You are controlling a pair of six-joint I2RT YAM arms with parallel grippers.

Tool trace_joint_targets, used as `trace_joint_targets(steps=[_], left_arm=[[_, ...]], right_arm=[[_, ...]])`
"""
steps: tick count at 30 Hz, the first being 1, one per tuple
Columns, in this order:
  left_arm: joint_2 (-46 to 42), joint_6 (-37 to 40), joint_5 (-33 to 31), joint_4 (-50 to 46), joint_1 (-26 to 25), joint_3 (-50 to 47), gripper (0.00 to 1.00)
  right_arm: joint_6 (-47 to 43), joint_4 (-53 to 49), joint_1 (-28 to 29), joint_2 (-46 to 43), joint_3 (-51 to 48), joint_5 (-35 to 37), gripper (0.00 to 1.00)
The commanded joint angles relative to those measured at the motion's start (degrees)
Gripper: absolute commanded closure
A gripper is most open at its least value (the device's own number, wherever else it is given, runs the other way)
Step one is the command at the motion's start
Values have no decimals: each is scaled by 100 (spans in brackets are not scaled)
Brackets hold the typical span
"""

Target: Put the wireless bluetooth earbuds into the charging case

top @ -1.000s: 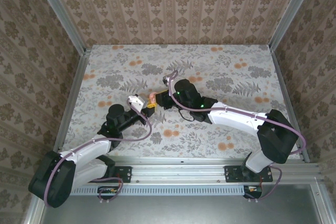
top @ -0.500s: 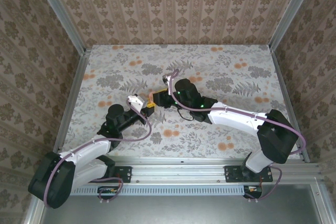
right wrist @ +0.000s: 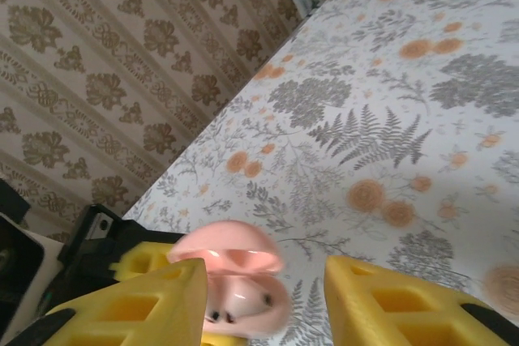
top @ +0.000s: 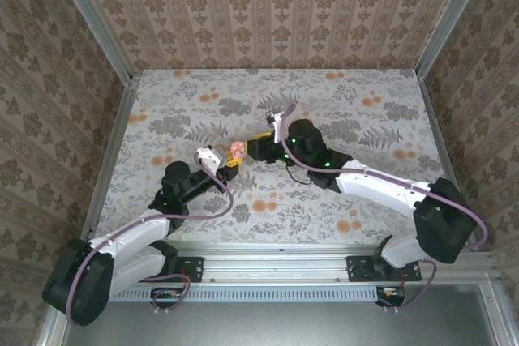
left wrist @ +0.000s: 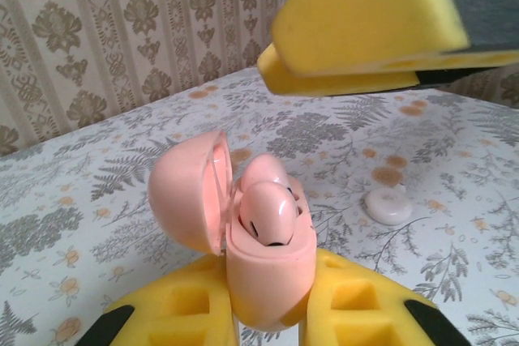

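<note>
A pink charging case stands upright with its lid swung open to the left. My left gripper is shut on the case's lower body, a yellow pad on each side. Two pink earbuds sit in the case's wells, one behind the other. From above, the case is at the tip of the left gripper. My right gripper hangs open close to the right of the case with nothing held. In the right wrist view the case lies just beyond that open gripper. One right finger hangs over the case.
A cream-white round disc lies on the floral table a little beyond and to the right of the case. Patterned walls with metal rails close in the left, right and back sides.
The right gripper has opened and drawn back to the right, off the case. The open pink case now shows from above. The left arm holds still.
</note>
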Motion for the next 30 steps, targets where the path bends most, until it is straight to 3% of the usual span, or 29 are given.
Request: trace_joint_targets(steps=[1,6,10,14,18,30], left_arm=[[-148,-60,567,-244,35,286,93],[-145,-40,1059,-294,44,342,93],[-134,-44,1624,-421,43,472,93],[-145,49,1993,-479,44,551,93],[-131,204,2114,-540,27,568,92],[-101,305,2319,-610,-26,633,92]], right_arm=[[-388,395,-348,-524,-488,-568,55],[-1092,522,-829,-1144,-1122,-1352,45],[-2091,1,-1041,-1405,-1185,-2116,32],[-3107,-677,-1183,-1304,-994,-2992,25],[-3960,-777,-1174,-1218,-1063,-3465,23],[-4704,-1456,-1115,-234,-237,-4066,22]])
